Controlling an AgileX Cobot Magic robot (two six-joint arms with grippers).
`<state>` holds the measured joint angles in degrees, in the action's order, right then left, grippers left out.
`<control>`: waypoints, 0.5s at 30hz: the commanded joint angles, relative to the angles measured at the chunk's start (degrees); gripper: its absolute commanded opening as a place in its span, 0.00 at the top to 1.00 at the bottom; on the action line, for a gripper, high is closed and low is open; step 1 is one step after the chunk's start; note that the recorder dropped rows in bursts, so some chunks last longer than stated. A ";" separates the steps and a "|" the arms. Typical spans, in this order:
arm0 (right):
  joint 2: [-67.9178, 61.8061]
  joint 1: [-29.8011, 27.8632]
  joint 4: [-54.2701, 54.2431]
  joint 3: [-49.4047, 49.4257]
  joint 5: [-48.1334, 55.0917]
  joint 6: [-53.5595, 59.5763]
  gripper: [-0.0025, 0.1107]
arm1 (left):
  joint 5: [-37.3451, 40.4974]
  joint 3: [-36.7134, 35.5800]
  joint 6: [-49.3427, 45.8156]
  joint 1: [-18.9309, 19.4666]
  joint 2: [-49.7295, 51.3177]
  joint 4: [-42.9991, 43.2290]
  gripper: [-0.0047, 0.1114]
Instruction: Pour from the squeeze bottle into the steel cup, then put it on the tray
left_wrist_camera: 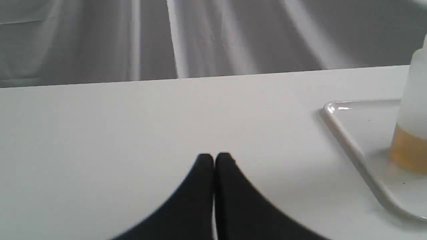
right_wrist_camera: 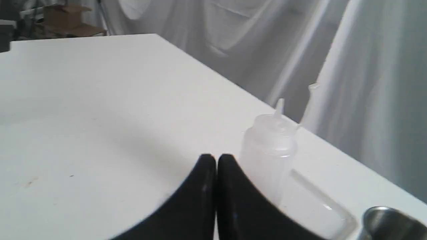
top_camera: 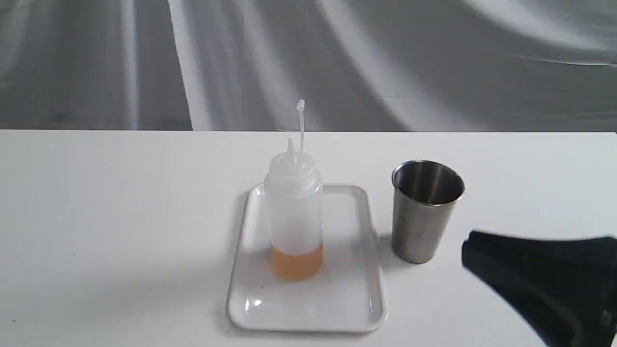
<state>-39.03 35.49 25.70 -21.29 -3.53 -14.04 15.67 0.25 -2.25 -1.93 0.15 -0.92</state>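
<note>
The squeeze bottle (top_camera: 294, 212) stands upright on the white tray (top_camera: 347, 299), amber liquid filling its bottom, its cap strap sticking up. The steel cup (top_camera: 424, 212) stands on the table just right of the tray. My right gripper (top_camera: 470, 250) is shut and empty, high at the front right, a little right of the cup. In the right wrist view its gripper (right_wrist_camera: 216, 156) has both fingers pressed together, with the bottle (right_wrist_camera: 268, 150) and the cup's rim (right_wrist_camera: 390, 216) beyond. My left gripper (left_wrist_camera: 214, 156) is shut and empty over bare table, the tray (left_wrist_camera: 350, 143) and bottle (left_wrist_camera: 412, 133) off to one side.
The white table (top_camera: 120, 217) ends at a far edge in front of a grey draped cloth backdrop (top_camera: 337, 58). A cardboard box (right_wrist_camera: 63, 18) sits past the table's end in the right wrist view.
</note>
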 commanded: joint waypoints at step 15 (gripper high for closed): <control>0.71 8.73 -3.68 5.51 -0.24 -0.20 0.98 | -0.43 -0.25 0.29 -0.31 -0.15 0.04 0.96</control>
<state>-38.67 44.00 22.61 -16.21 -3.31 -14.22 15.67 0.25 -2.25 -1.93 0.15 -0.92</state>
